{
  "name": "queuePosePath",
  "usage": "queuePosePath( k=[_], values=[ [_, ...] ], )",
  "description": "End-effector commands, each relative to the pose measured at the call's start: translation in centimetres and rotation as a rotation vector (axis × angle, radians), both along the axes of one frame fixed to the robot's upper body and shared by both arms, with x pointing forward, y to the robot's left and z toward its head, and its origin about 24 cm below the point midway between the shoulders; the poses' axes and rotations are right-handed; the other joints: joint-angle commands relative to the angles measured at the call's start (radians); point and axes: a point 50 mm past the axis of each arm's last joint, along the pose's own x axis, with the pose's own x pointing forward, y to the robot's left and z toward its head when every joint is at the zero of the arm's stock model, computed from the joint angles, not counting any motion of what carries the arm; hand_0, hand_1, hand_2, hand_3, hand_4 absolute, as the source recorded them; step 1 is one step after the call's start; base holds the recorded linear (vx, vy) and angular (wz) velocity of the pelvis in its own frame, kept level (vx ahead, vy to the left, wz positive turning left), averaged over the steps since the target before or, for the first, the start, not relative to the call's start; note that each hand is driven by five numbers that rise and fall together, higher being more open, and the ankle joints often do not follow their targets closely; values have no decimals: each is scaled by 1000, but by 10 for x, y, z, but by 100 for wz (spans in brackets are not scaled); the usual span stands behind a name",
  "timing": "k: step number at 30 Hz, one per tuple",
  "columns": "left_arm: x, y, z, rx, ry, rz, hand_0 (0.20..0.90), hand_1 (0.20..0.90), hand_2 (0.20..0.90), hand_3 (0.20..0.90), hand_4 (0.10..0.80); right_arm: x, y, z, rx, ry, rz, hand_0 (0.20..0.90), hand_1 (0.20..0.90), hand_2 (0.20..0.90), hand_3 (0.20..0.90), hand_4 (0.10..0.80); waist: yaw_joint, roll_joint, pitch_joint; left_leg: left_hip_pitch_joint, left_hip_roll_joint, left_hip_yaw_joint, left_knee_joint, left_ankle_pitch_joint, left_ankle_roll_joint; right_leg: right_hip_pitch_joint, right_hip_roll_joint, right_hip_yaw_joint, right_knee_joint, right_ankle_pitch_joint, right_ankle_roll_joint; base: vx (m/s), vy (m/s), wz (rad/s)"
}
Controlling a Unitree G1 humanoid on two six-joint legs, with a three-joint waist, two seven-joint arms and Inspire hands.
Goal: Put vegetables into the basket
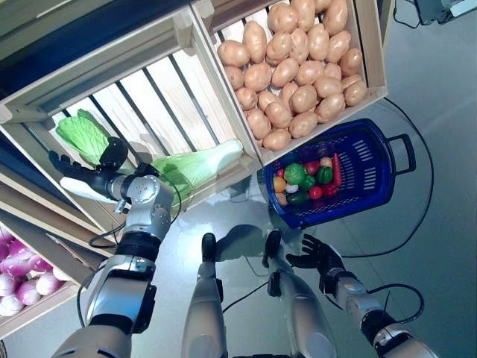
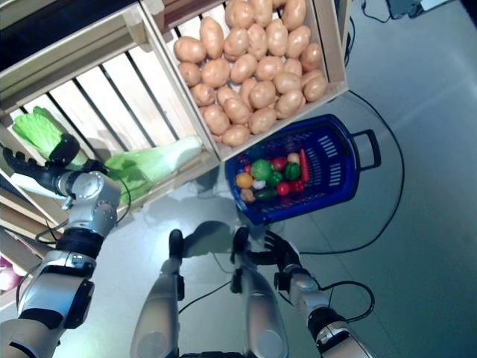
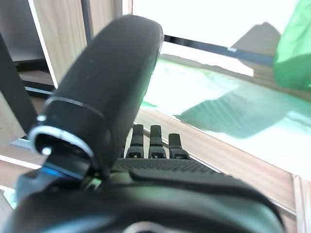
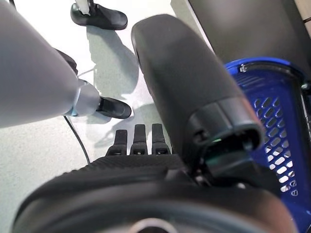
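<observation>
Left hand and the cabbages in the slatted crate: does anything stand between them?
Nothing visible does. The left hand, fingers straight, is inside the slatted crate between the two cabbages: one just beyond it, the other beside its wrist. The blue basket sits on the floor below the potato crate.

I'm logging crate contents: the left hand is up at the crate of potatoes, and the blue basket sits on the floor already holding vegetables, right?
Not quite: the left hand is up at the crate holding leafy cabbages, as the left eye view shows. The potatoes fill the neighbouring crate. The blue basket does hold vegetables.
</observation>
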Motion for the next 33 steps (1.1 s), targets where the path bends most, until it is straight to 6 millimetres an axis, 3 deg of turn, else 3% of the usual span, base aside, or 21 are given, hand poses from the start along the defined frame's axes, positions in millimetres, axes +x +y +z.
queuePosePath(
  k=[1, 12, 33],
  values=[
    [-3, 19, 58, 134, -182, 97, 900, 900, 900, 900, 800, -16, -13, -1, -28, -24, -22, 900, 900, 900, 900, 800, -30, -30, 1, -170, -5, 9, 124, 35, -4, 44, -17, -7, 34, -88, 20, 0, 0, 0],
    [-8, 33, 72, 143, -110, 237, 900, 900, 900, 900, 800, -19, -10, 4, -25, -64, -6, 900, 900, 900, 900, 800, -48, -36, 1, -234, -14, 13, 121, 42, 5, -39, -28, -3, 43, -72, 28, -32, 50, -2],
    [-20, 68, 77, 28, -77, 387, 900, 900, 900, 900, 800, -27, -8, 11, -25, -130, -12, 900, 900, 900, 900, 800, -60, -43, 1, -300, -6, -4, 107, 55, 6, -115, -41, 0, 50, -63, 36, -6, 12, 0]
  ],
)
